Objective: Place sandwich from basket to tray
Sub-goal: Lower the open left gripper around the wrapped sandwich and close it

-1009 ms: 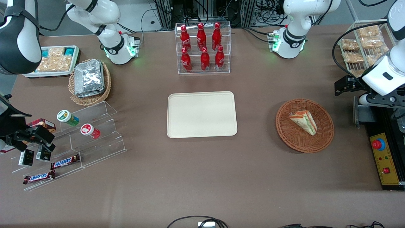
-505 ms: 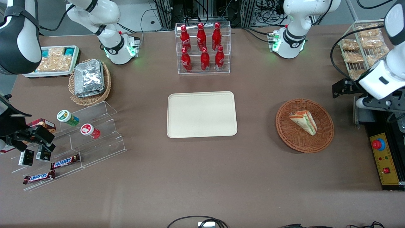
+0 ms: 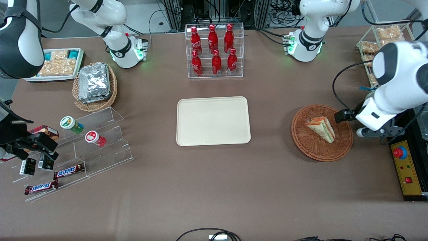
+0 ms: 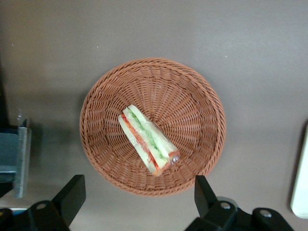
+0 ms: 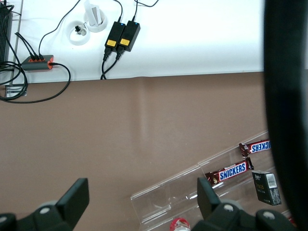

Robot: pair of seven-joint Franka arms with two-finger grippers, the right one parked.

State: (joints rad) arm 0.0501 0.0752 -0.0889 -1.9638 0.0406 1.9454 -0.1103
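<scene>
Approaching — the step in hand is the reach toward the pick, with nothing grasped yet.

Front view: sandwich lies in the reddish-brown wicker basket, toward the working arm's end of the worktop. Cream tray sits bare at mid-worktop, well apart from the basket. Left arm's end effector hangs at the basket's rim on the working arm's side, above the worktop; its fingers are mostly hidden under the white wrist here. Against the frame a second ago, the arm has come down lower, with only a slight sideways shift. Sandwich, basket and tray are unmoved.

Left wrist view: camera looks straight down on the basket, the sandwich lying diagonally near its centre, clear wrap visible at one end. End effector is spread wide — one black finger and the other well apart, nothing between them. Both sit off the basket rim, so the wedge is not yet bracketed. A sliver of the tray shows at the frame's edge.

Right wrist view: Snickers bars on a clear stand, nothing of the task.

Next move, by my reading: centre over the wedge, turn the wrist so the fingers close across the bread faces, then descend.
</scene>
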